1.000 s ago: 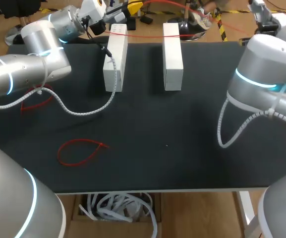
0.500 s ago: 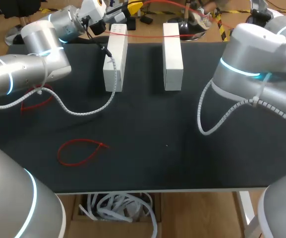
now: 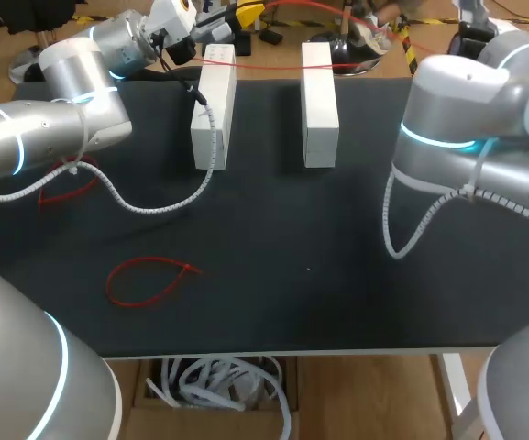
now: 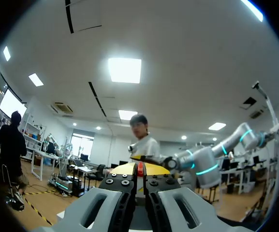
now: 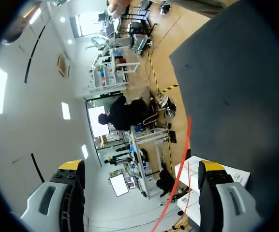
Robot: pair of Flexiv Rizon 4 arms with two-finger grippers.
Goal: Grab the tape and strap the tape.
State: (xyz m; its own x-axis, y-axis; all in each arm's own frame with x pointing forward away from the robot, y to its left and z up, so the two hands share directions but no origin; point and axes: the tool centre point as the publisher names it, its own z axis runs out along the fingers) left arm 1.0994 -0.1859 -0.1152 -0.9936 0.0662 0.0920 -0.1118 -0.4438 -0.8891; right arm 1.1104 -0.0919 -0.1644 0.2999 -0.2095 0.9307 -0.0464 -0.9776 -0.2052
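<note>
Tape lies in a red loop [image 3: 145,278] flat on the black table [image 3: 337,302], well toward the near edge from the left white block [image 3: 214,110] and off to the left arm's [image 3: 53,119] side. A second length, the red tape strand [image 3: 273,64], runs straight over that block's far end and on across the right white block [image 3: 319,92]. The left gripper [image 4: 139,170] pinches the strand between fingers set close together (only a red sliver shows there). The right gripper [image 5: 141,166] stands wide apart, touching nothing, with the strand passing ahead of it between its fingers. A third red piece [image 3: 62,188] shows partly beneath the left arm, left of the block.
</note>
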